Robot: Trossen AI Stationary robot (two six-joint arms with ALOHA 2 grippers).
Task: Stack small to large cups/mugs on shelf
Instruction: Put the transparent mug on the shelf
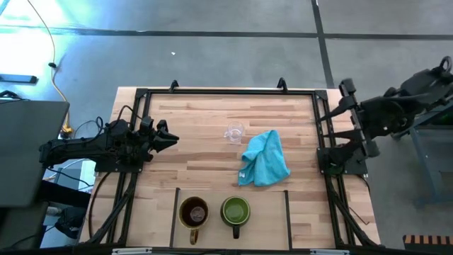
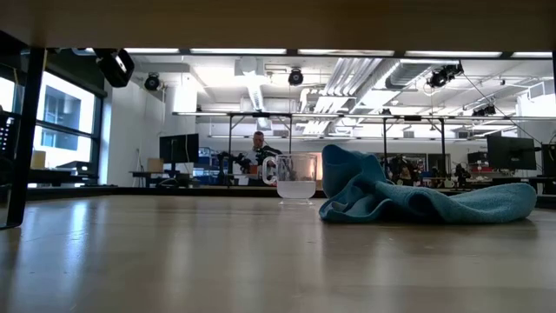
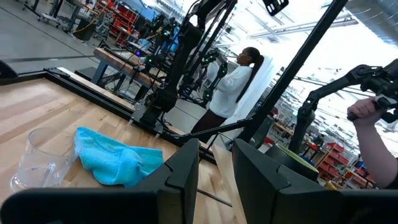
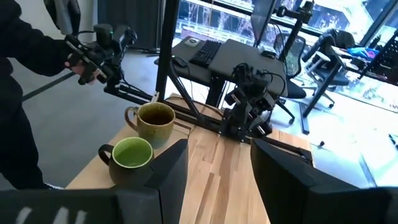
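Note:
The clear glass cup (image 1: 234, 132) stands upright on the bare tabletop near the middle, also seen in the low view (image 2: 295, 178) and the left wrist view (image 3: 40, 158). The brown mug (image 1: 193, 212) and the green mug (image 1: 235, 210) stand side by side in one bay of the shelf (image 1: 269, 212) at the near edge, handles toward the near side; both show in the right wrist view (image 4: 154, 120) (image 4: 132, 154). My left gripper (image 1: 170, 138) (image 3: 215, 171) hovers mostly shut over the table's left part, pointing toward the glass. My right gripper (image 4: 219, 168) is open, by the table's right rail.
A crumpled turquoise cloth (image 1: 265, 159) (image 2: 417, 196) lies just right of the glass. Black frame rails (image 1: 322, 142) border the table. Thin black bars (image 1: 175, 212) divide the shelf. People stand beyond the table (image 3: 233, 87); a hand with a device (image 4: 93, 53) shows near the mugs' side.

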